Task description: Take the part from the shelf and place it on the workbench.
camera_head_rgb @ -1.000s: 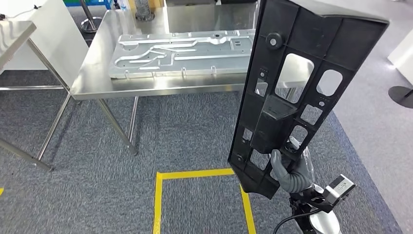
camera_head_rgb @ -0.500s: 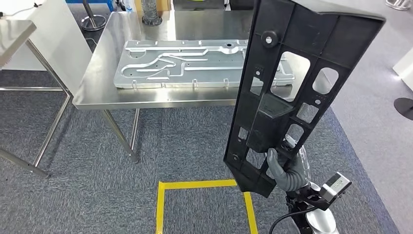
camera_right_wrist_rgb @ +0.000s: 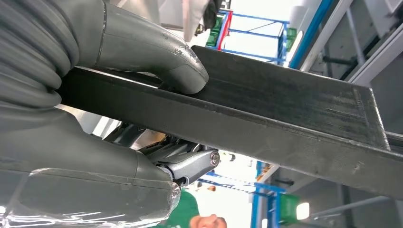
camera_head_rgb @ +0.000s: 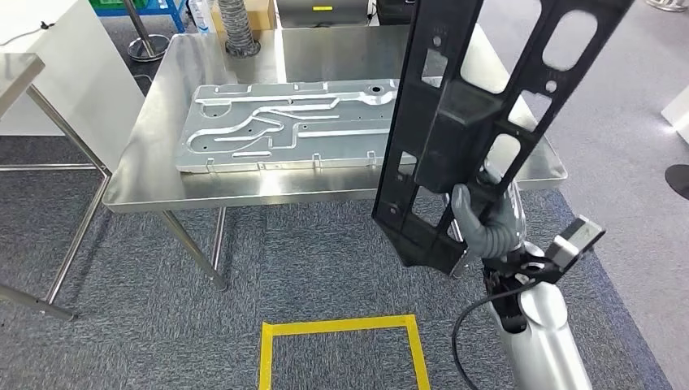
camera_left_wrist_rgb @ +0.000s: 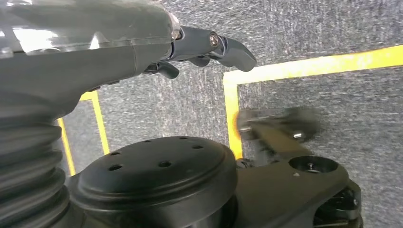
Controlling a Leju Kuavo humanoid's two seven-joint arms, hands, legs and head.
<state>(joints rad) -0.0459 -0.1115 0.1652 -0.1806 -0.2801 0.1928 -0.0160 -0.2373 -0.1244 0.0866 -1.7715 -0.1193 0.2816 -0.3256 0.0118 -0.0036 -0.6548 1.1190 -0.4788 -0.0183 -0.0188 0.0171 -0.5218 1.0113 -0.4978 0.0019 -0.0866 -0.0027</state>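
One part: long black plastic panel with rectangular and oval cut-outs (camera_head_rgb: 455,122), held upright and tilted, its top leaning toward 1 o'clock, in front of the table's near right edge.
Right hand: grey hand (camera_head_rgb: 485,218) clenched around the panel's lower section at about 3 o'clock in the head view; thumb (camera_right_wrist_rgb: 157,54) pressed on one face of the panel (camera_right_wrist_rgb: 285,118), darker fingers on the other.
Left hand: hanging over grey carpet (camera_left_wrist_rgb: 332,28) beside yellow floor tape (camera_left_wrist_rgb: 304,66); fingers (camera_left_wrist_rgb: 228,50) loosely curled with nothing in them.
Table: shiny stainless-steel table (camera_head_rgb: 162,154) at 12 o'clock, beyond the panel.
On the table: flat silver metal plate with raised channels (camera_head_rgb: 284,126), lying lengthwise; ribbed grey hose (camera_head_rgb: 236,28) at the far edge, near 11 o'clock.
Floor: yellow tape square (camera_head_rgb: 341,349) at 6 o'clock.
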